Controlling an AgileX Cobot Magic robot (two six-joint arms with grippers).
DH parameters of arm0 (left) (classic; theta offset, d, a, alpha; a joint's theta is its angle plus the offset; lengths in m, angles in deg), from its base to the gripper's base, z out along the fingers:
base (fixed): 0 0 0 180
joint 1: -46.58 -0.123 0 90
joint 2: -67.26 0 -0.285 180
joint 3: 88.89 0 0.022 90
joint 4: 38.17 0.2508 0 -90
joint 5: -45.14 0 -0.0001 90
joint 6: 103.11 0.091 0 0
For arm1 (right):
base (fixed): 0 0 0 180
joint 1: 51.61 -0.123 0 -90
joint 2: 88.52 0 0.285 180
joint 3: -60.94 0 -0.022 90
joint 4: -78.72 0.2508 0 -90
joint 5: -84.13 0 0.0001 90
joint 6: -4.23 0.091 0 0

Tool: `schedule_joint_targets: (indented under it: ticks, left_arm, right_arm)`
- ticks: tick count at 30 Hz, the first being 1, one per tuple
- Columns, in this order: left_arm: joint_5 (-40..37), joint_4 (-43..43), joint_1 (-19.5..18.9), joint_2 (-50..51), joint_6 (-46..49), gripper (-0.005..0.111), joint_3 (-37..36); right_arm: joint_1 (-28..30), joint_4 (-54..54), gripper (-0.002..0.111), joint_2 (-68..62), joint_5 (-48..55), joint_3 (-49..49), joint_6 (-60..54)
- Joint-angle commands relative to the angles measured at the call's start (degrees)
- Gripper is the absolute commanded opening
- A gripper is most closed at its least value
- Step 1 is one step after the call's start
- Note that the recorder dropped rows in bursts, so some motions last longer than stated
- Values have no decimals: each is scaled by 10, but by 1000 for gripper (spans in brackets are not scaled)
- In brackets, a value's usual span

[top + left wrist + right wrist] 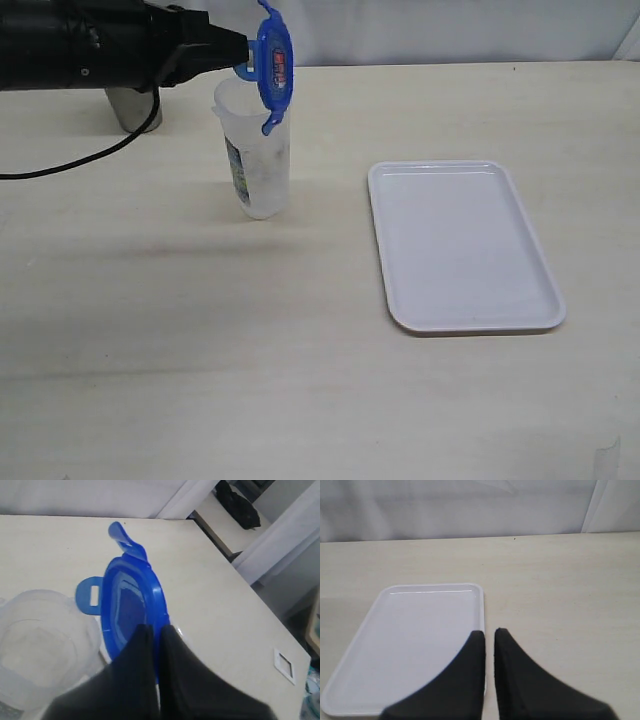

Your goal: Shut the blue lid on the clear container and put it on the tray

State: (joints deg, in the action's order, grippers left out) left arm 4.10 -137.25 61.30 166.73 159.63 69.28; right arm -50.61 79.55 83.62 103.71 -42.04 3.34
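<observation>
Nothing is finished yet: my left fingers (142, 650) are clenched on the rim of the round blue plastic lid (274, 62), holding it on edge right at the mouth of the tall clear plastic container (255, 160), not seated. The container stands on the pale desk (200, 380), well apart from the flat white rectangular tray (460, 245). My left arm reaches in level from the side; my right fingers (470, 680) are pressed together on nothing, short of the tray
</observation>
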Motion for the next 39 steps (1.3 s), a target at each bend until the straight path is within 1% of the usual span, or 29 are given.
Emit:
schedule_joint_targets:
  ticks: [1, 3, 7, 10, 12, 14, 17, 18, 19, 20, 21, 24, 25, 26, 27, 28, 31, 33, 34, 36, 37, 39]
  left_arm:
    - [-87, -9, -2, -2, 7, 0, 8]
    - [-127, -9, -2, -2, 16, 0, 14]
    - [-162, -9, -2, -16, 33, 0, 23]
    - [-212, 41, -2, -40, 33, 0, 46]
    - [-240, 58, -2, -53, 42, 0, 49]
    - [-255, 73, -2, -69, 67, 0, 49]
    - [-288, 154, -2, -102, 157, 0, 49]
    - [-289, 164, -2, -109, 180, 0, 49]
    - [-289, 168, -2, -116, 200, 0, 49]
    - [-289, 170, -2, -117, 213, 0, 49]
    - [-287, 175, -2, -117, 243, 0, 49]
    - [-269, 200, -2, -117, 303, 0, 47]
    - [-250, 206, -2, -117, 322, 0, 47]
    - [-232, 207, -2, -117, 329, 0, 47]
    - [-211, 209, -2, -117, 336, 0, 47]
    - [-203, 212, -2, -116, 343, 0, 47]
    - [-194, 222, -2, -116, 346, 0, 47]
    - [-194, 222, -2, -116, 353, 0, 47]
    - [-194, 222, -2, -116, 356, 0, 47]
    - [-198, 221, -2, -116, 356, 0, 47]
    - [-202, 222, -2, -116, 356, 0, 47]
    - [-208, 222, -2, -116, 356, 0, 47]
  right_arm:
    - [2, 2, 7, 1, 1, 2, 0]
    - [2, 2, 7, 1, 1, 2, 0]
    - [2, 2, 7, 1, 1, 2, 0]
    - [2, 2, 7, 1, 1, 2, 0]
    - [2, 2, 7, 1, 1, 2, 0]
    - [2, 2, 7, 1, 1, 2, 0]
    - [2, 2, 7, 1, 1, 2, 0]
    - [2, -8, 7, 1, -11, 2, 0]
    - [2, -55, 7, 1, -60, 2, 0]
    - [2, -72, 7, 1, -84, 2, 0]
    - [2, -77, 7, 1, -142, 2, 0]
    - [2, -33, 7, 1, -231, 2, 1]
    - [2, -25, 7, 1, -306, 2, 9]
    - [2, -8, 7, 1, -368, 2, 46]
    - [2, 33, 7, 1, -421, 2, 107]
    - [2, 44, 7, 1, -440, 2, 152]
    - [2, -47, 7, -10, -435, -40, 192]
    - [2, -111, 7, -52, -443, -88, 279]
    - [2, -145, 10, -81, -443, -121, 316]
    - [2, -222, 18, -149, -415, -191, 375]
    - [2, -269, 24, -187, -387, -234, 413]
    - [2, -355, 38, -253, -303, -323, 483]
